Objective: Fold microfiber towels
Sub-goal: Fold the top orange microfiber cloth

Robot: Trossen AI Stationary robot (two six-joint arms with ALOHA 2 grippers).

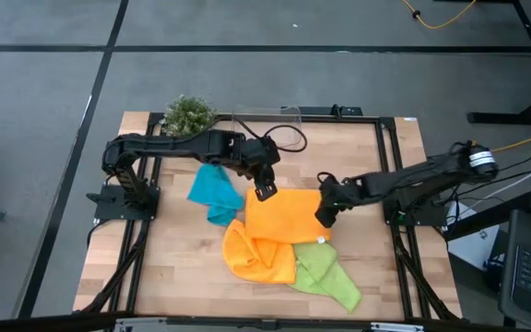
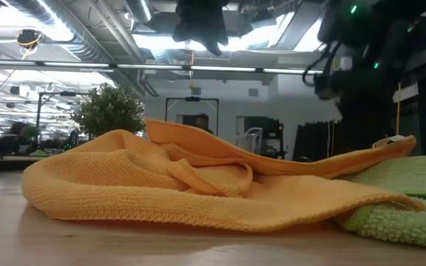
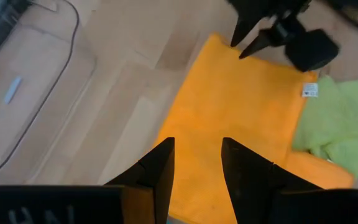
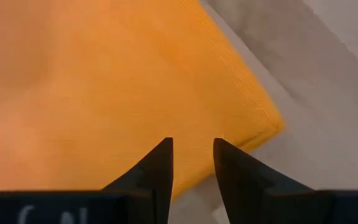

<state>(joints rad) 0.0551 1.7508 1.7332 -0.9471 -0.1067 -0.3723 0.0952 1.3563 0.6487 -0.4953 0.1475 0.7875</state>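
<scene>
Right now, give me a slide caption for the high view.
Both tools, left tool and right tool, open at opposite edges of a flat orange towel, with teal towel, lime towel and crumpled orange towel nearby.

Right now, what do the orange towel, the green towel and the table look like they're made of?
Orange towel: soft knitted-looking cloth, matte, with fine ribbed loops along its folds; probably microfiber.
Green towel: fluffier, nubby pile, matte; likely terry-style microfiber.
Table: pale wood planks with visible seams and grain and a smooth, low-sheen surface; whether solid wood or laminate, I can't tell.
</scene>
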